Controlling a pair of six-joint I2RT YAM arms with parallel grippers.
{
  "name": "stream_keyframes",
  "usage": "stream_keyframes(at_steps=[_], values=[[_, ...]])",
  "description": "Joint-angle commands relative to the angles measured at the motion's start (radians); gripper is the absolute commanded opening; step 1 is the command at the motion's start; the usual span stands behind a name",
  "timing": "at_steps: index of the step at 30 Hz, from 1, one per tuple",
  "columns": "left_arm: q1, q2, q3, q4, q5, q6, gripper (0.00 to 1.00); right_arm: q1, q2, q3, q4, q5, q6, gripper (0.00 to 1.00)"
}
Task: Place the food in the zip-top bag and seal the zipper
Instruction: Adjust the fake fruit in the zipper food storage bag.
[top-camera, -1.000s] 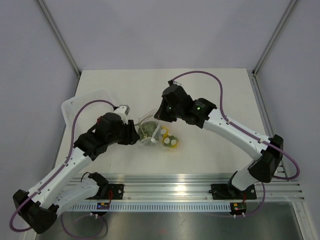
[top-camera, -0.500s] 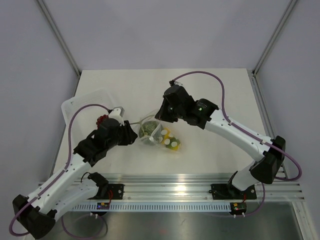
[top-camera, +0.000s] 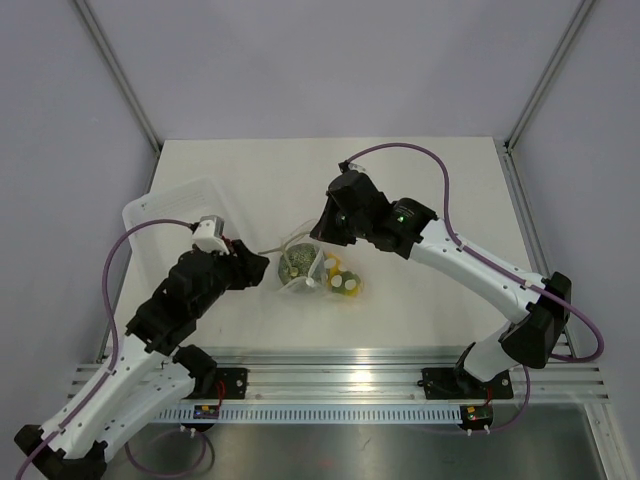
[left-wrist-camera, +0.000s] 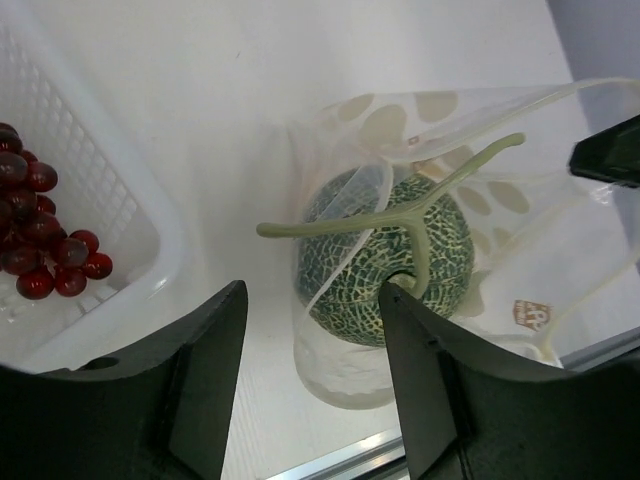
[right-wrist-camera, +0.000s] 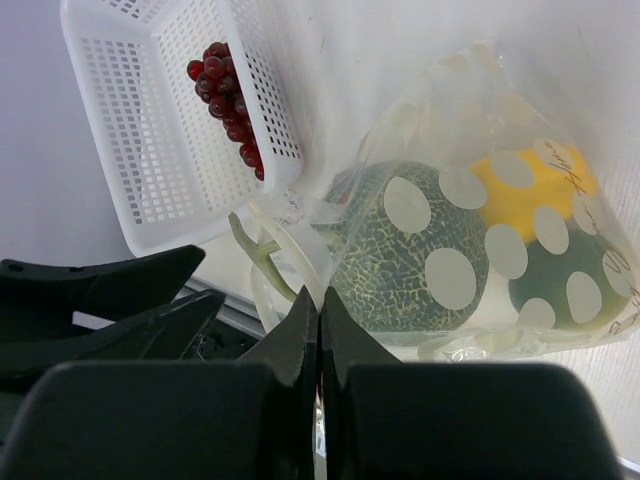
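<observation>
The left gripper (left-wrist-camera: 310, 300), nearest, stands open and empty at the mouth of the zip-top bag (left-wrist-camera: 560, 250). The bag lies on the bench (top-camera: 400, 180) with the grey-green fruit (left-wrist-camera: 385, 260) and yellow ball (right-wrist-camera: 520, 180) inside, and only the stem (left-wrist-camera: 400, 215) protrudes. Beyond it, the right gripper (right-wrist-camera: 318, 300) is closed, apparently pinching the bag's upper edge. Assessment: loading looks incomplete; next, the red grapes must be added, the stem tucked in and the zipper (left-wrist-camera: 500, 95) pressed shut along its length.

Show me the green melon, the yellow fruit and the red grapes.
green melon (left-wrist-camera: 450, 250), left wrist view, netted rind right of the stem.
yellow fruit (right-wrist-camera: 505, 205), right wrist view, yellow skin between pale dots.
red grapes (right-wrist-camera: 228, 105), right wrist view, middle of the bunch.
</observation>
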Motion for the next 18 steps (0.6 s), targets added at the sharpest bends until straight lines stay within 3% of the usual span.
stream_keyframes(at_steps=[1, 12, 15, 17, 18], values=[[-0.004, 0.036, -0.021, 0.043, 0.014, -0.012, 0.59, 0.0, -0.035, 0.014, 0.053, -0.005, 0.0, 0.0], [-0.004, 0.107, -0.102, 0.124, 0.096, -0.02, 0.46, -0.002, -0.038, 0.013, 0.05, -0.003, 0.002, 0.0], [-0.004, 0.13, -0.111, 0.149, 0.103, -0.02, 0.3, 0.0, -0.036, 0.011, 0.05, -0.002, -0.003, 0.0], [-0.002, 0.148, -0.084, 0.138, 0.094, 0.006, 0.0, -0.002, -0.036, 0.013, 0.045, 0.002, -0.011, 0.0], [-0.002, 0.154, -0.011, 0.124, 0.083, 0.021, 0.0, -0.005, -0.033, 0.022, 0.039, 0.003, -0.021, 0.0]])
